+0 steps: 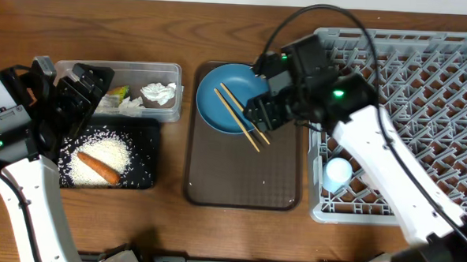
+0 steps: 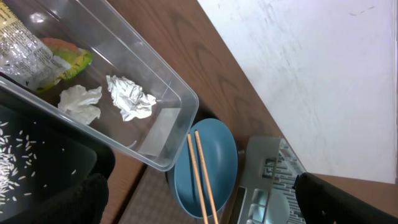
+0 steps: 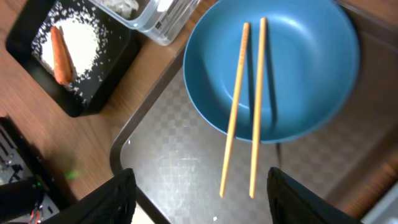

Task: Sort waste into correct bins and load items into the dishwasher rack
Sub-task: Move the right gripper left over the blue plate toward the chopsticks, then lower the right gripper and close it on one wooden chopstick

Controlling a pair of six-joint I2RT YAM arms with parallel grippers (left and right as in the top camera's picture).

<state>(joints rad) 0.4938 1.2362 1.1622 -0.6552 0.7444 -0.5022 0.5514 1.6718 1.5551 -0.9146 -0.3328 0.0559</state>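
A blue plate (image 1: 228, 99) rests on the far end of the brown serving tray (image 1: 243, 179), with a pair of wooden chopsticks (image 1: 242, 117) lying across it. My right gripper (image 1: 268, 97) hovers open well above them. In the right wrist view the chopsticks' (image 3: 245, 106) near ends lie between my spread fingers (image 3: 118, 199), untouched. My left gripper (image 1: 79, 93) stands open beside the clear tub (image 1: 173, 69), which holds crumpled napkins (image 1: 158, 92) and a yellow-green wrapper (image 1: 118, 92). The black tray (image 1: 149, 155) holds rice (image 1: 106, 153) and an orange carrot (image 1: 98, 167).
The grey dishwasher rack (image 1: 409, 91) fills the right side, with a light-blue cup (image 1: 337, 173) at its near left corner. Bare wood lies in front of the trays. The tub and black tray sit near the serving tray's left side.
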